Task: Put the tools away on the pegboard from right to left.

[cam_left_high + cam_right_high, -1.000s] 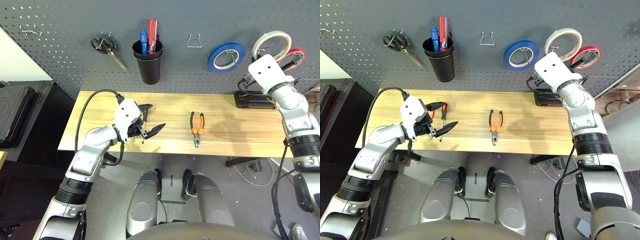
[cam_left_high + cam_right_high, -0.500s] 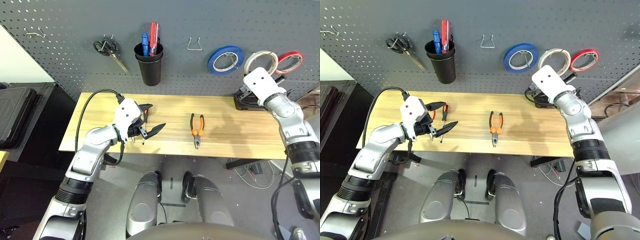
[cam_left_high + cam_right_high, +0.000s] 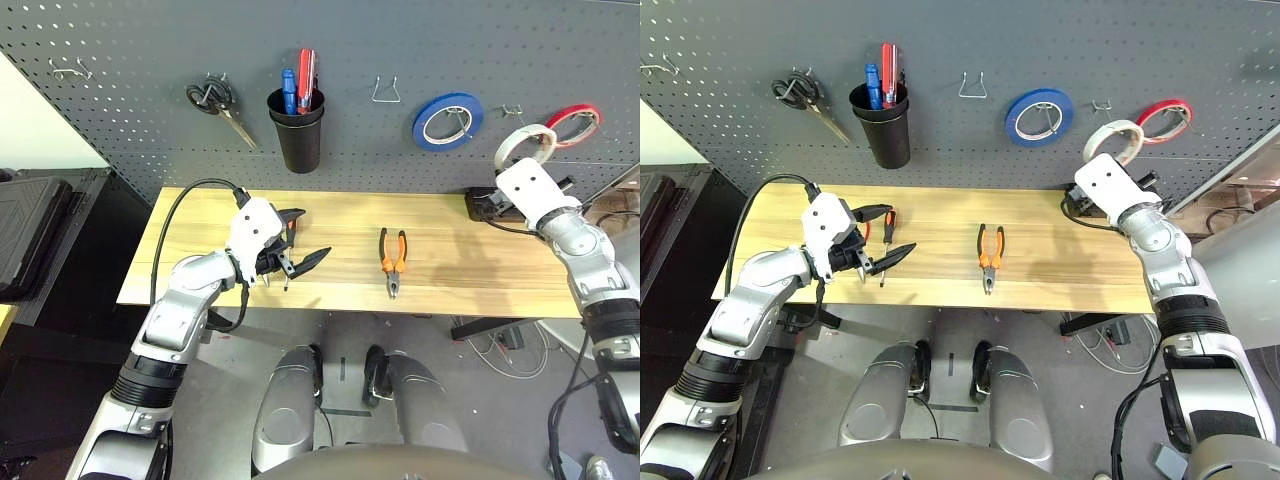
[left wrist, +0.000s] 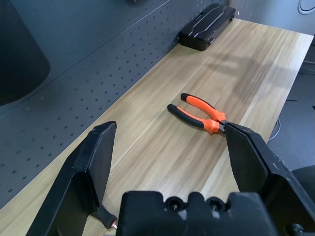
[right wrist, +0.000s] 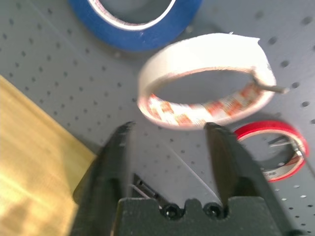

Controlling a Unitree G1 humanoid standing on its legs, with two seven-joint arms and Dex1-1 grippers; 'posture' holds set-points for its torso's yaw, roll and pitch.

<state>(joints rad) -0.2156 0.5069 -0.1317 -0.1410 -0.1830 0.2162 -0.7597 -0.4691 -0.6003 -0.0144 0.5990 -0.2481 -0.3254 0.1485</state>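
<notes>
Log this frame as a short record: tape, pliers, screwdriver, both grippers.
white tape roll: hanging on a pegboard hook between the blue tape roll and the red tape roll
right gripper: open, just below the white roll, not gripping it
pliers: flat on the table
screwdriver: on the table beside the left gripper
left gripper: open, empty

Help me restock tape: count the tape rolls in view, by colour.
blue tape roll: 1
white tape roll: 1
red tape roll: 1
Total: 3
</notes>
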